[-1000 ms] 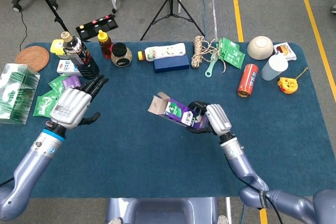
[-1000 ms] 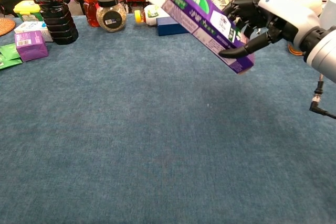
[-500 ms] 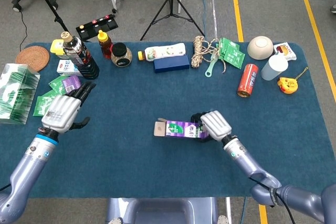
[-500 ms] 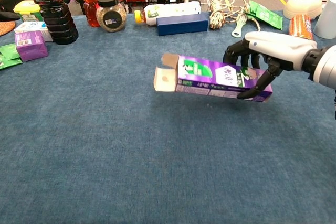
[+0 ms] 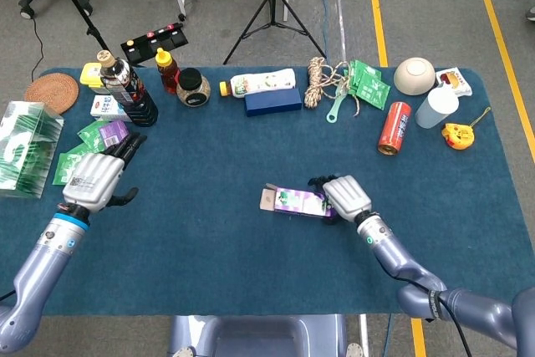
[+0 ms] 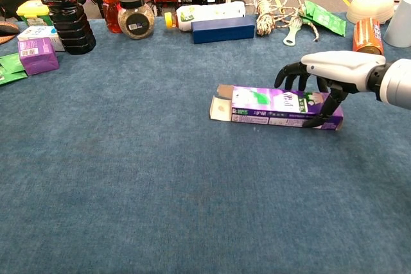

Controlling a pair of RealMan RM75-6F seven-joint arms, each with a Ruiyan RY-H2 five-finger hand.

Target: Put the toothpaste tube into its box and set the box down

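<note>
Now our right hand (image 6: 324, 75) arches over the far right end of the toothpaste box (image 6: 282, 106), fingers (image 6: 290, 74) spread behind it and the thumb by its front face, so we judge the hand open around the box rather than clamped on it. The box lies flat on the blue table (image 6: 160, 178), near the middle of the cloth, its long axis running left to right across our front. Its open end with the flaps (image 6: 221, 106) points away from the hand, toward our left side. From the head view the same placement shows — the right hand (image 5: 345, 196) covers one end of the box (image 5: 298, 201) and the rest runs out leftward from the palm.

We cannot see the tube itself; whether it sits inside the box is hidden from both cameras.

Our left hand (image 5: 97, 176) hovers well apart at the left edge, fingers extended and holding nothing, close to the green packets (image 5: 75, 160).

The relation that matters next: the box already touches the table under the right hand, and the fingers are already spread, so only withdrawing the hand remains — any sideways drag would slide the box along its long axis.
</note>
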